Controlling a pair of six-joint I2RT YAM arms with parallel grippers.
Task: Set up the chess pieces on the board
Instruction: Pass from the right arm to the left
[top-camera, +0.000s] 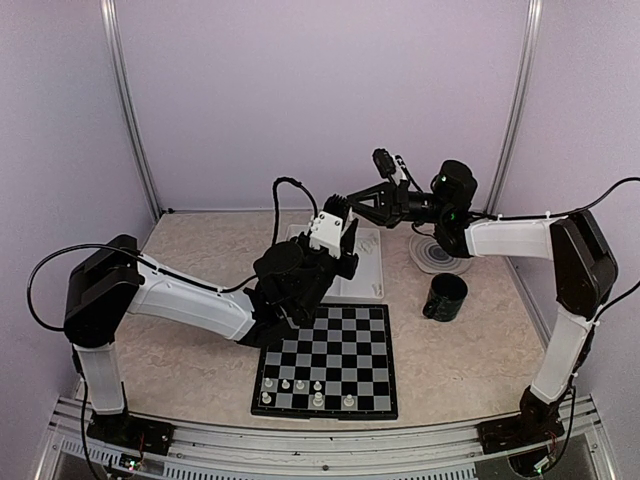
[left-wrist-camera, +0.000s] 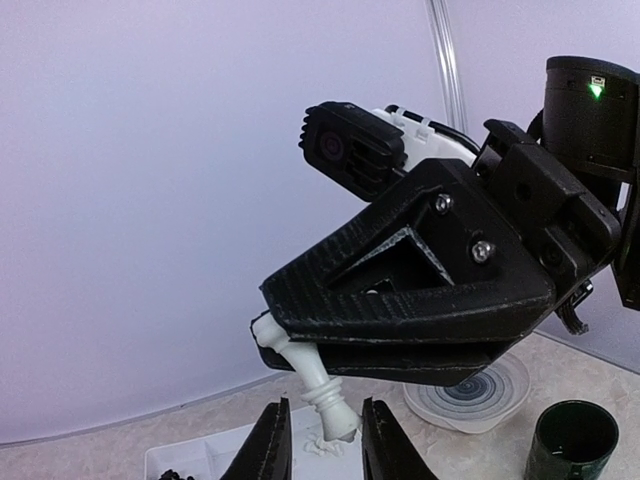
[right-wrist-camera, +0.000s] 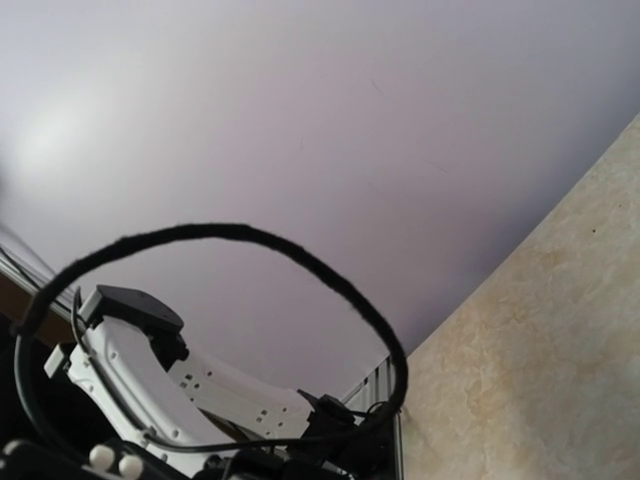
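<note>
right tool pinches white piece by head, above tray, well off board. left tool narrow, straddling base, not yet gripping. risk: tilted piece slips if right tool releases early, drops into tray.

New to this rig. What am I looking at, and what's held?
Two robot arms, left arm and right arm, bolted to a table. One picture looks down from above; the others come from a camera on each wrist. On the table: a chessboard with a few white pieces, a white tray, a dark mug, a round dish. Above the tray, the right arm's jaws are shut on a white chess piece; the left arm's jaws stand either side of its base.
</note>
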